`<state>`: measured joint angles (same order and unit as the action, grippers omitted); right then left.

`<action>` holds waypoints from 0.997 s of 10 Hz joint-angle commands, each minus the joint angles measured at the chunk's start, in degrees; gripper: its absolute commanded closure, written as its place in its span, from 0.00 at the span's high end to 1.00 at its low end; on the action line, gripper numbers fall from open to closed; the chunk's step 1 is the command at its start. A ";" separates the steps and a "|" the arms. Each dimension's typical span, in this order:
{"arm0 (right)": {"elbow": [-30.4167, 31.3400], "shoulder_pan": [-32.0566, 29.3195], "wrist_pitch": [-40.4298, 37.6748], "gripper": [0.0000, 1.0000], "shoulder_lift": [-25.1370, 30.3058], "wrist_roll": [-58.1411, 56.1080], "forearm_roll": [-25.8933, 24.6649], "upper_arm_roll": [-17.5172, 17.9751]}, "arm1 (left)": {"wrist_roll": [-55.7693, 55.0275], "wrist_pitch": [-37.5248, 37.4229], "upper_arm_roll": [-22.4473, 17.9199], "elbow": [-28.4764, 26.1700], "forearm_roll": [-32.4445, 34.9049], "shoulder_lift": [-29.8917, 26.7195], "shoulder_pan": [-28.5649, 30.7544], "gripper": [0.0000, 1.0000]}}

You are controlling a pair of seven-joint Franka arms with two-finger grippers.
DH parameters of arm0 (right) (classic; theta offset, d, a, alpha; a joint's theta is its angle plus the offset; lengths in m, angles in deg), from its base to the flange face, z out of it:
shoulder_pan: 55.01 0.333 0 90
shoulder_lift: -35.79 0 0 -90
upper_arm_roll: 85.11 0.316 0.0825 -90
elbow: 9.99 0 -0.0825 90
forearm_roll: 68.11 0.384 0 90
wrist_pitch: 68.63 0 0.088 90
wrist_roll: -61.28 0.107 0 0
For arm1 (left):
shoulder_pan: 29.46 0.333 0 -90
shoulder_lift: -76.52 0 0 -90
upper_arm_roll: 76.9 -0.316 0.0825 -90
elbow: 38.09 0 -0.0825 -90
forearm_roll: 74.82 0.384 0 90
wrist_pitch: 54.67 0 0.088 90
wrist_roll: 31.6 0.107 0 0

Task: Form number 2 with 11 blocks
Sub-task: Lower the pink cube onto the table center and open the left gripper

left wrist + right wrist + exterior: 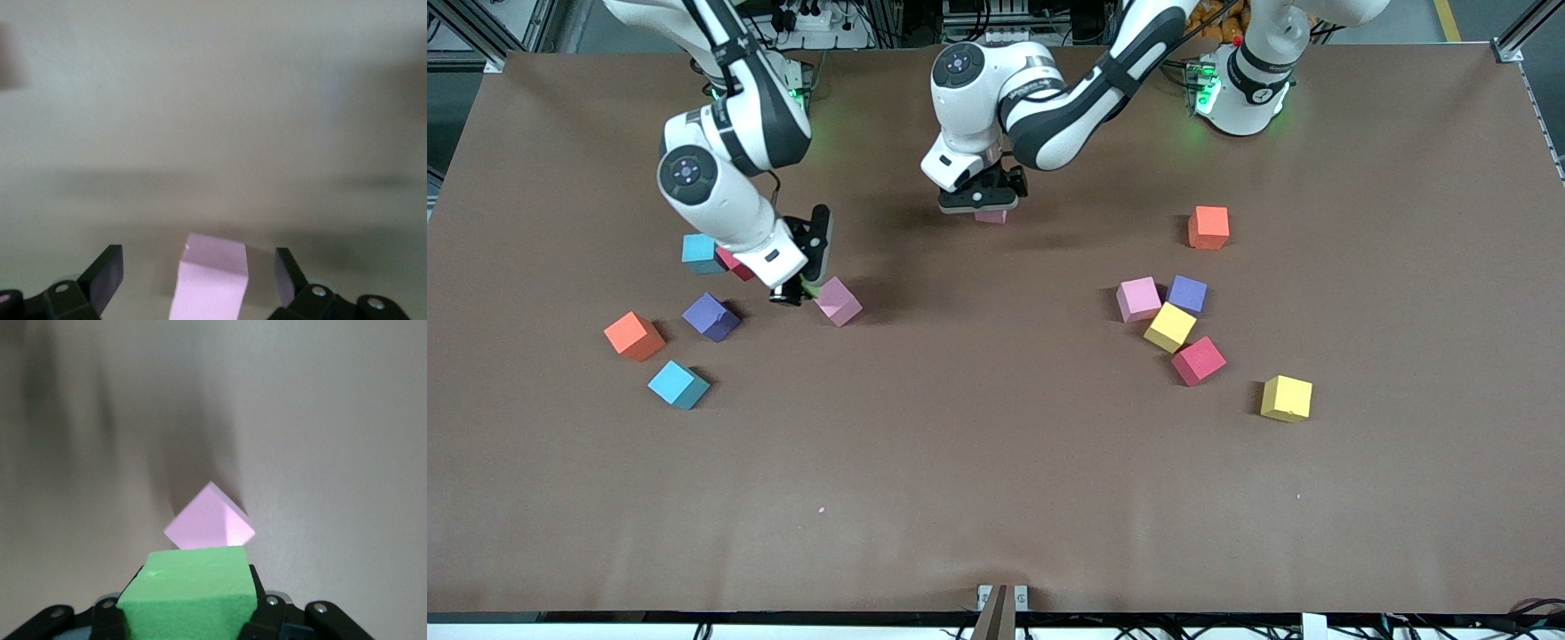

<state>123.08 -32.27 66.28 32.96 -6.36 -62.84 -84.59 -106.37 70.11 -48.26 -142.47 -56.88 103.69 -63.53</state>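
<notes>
Left gripper (985, 206), jaws wide above a pink block (991, 215), and right gripper (793, 293), clamping a green block (190, 592); number 2 barely begun, remaining blocks lying scattered around both.

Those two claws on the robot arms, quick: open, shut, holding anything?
Left gripper: open, fingers above a pink block, not gripping it.
Right gripper: shut on a green block, beside another pink block.

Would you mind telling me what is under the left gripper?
A pink block sits on the table below the left gripper's open fingers; from the front, the gripper covers most of it.
</notes>
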 commanded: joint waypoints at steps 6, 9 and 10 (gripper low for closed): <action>1.58 10.37 0.01 0.25 -0.15 11.97 -0.08 1.33 | -0.21 -5.07 0.10 2.25 -5.19 -1.08 16.03 1.00; 1.49 17.58 1.50 0.25 -3.05 22.44 0.01 1.51 | 2.07 -5.25 -0.69 1.38 -4.41 1.65 19.90 1.00; 1.58 19.34 2.63 0.25 -4.36 24.46 0.01 1.60 | 7.65 -5.25 -0.69 0.50 -4.40 1.65 20.87 1.00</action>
<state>124.43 -14.74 67.21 30.40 15.02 -62.74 -82.77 -103.86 65.44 -49.36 -141.25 -60.88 105.41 -44.48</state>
